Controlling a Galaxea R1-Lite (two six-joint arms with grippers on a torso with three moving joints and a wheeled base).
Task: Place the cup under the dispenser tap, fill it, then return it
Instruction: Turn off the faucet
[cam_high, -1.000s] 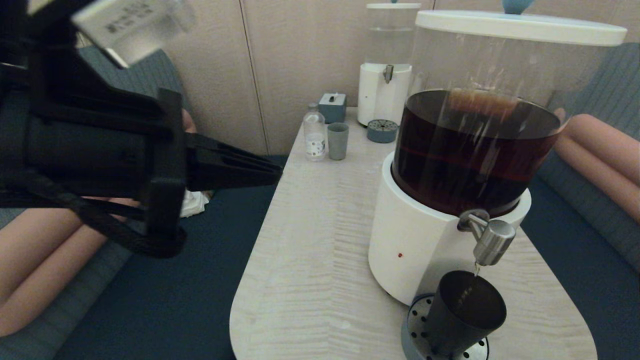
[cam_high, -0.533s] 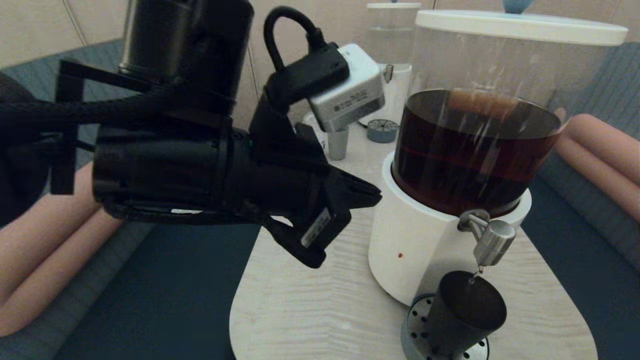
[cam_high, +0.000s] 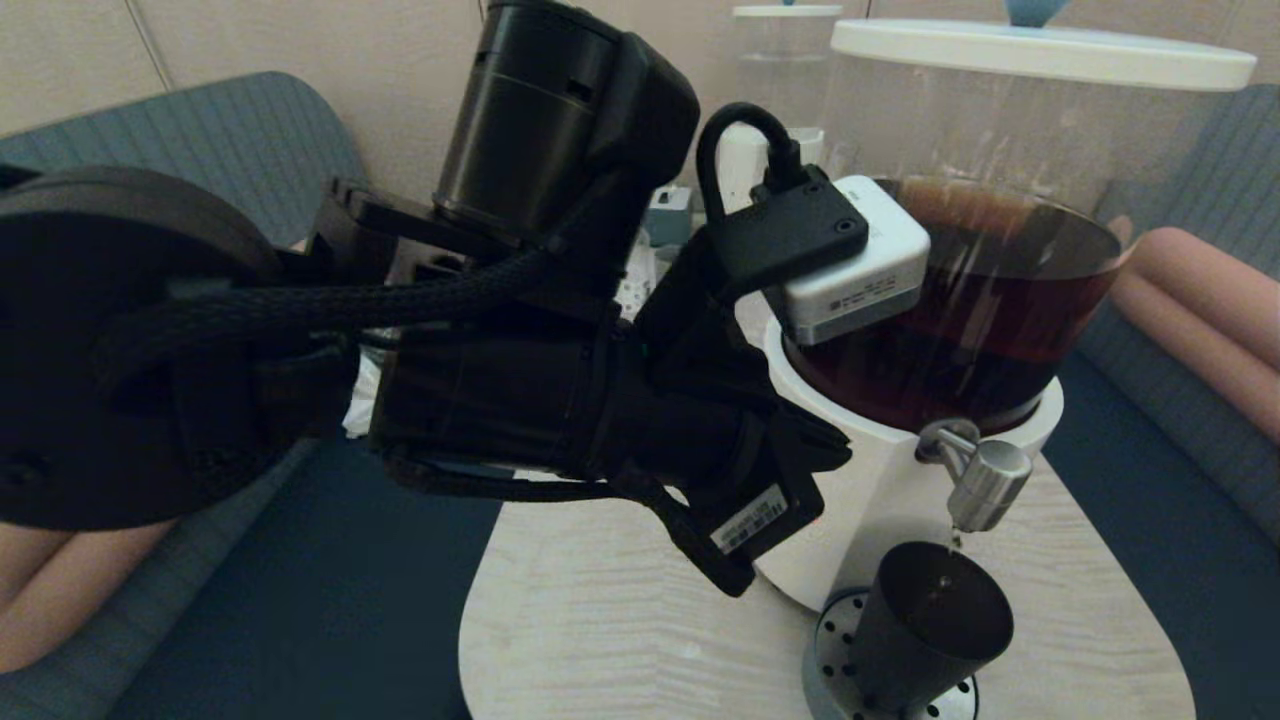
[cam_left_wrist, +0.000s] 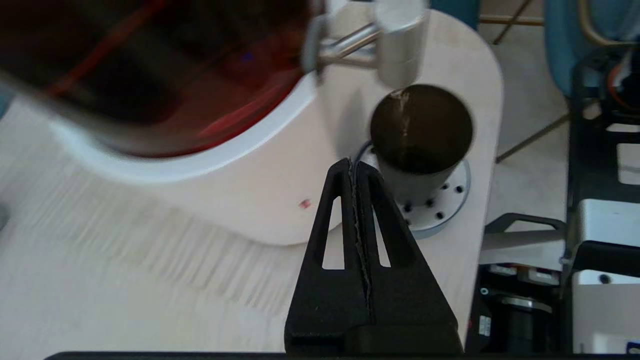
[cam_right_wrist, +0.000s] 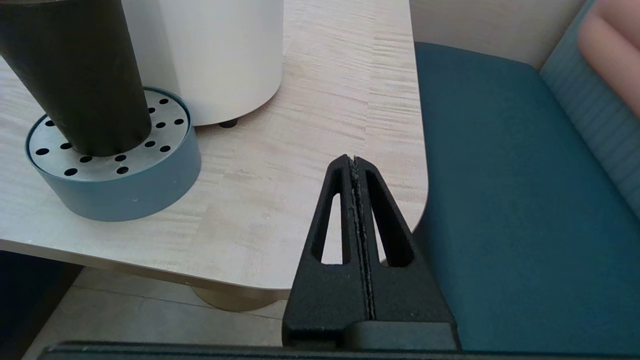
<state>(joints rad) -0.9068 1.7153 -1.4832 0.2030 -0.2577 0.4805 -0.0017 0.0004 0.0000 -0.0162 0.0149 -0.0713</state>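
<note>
The dark brown-black cup (cam_high: 925, 625) stands upright on the round perforated drip tray (cam_high: 832, 655), directly under the brushed-steel dispenser tap (cam_high: 985, 485). A thin thread of liquid drops from the tap into it. My left gripper (cam_high: 842, 455) is shut on nothing and hovers against the front of the dispenser's white base (cam_high: 885, 520), left of the tap and above the cup. In the left wrist view the shut left gripper (cam_left_wrist: 352, 162) points at the cup (cam_left_wrist: 420, 130) under the tap (cam_left_wrist: 400, 50). My right gripper (cam_right_wrist: 354, 159) is shut and empty, low by the table's near right corner, with the cup (cam_right_wrist: 75, 75) off to one side.
The big tank holds dark brown liquid (cam_high: 1000, 300). The smaller clear dispenser (cam_high: 785, 50) and a grey box (cam_high: 668, 215) stand at the table's far end, partly behind my left arm. Blue seats (cam_high: 300, 600) flank the table (cam_high: 620, 640); pink shapes (cam_high: 1200, 290) lie at the right.
My left arm has swung from the far left across the view to the dispenser's front, still shut. The cup has stayed under the tap.
</note>
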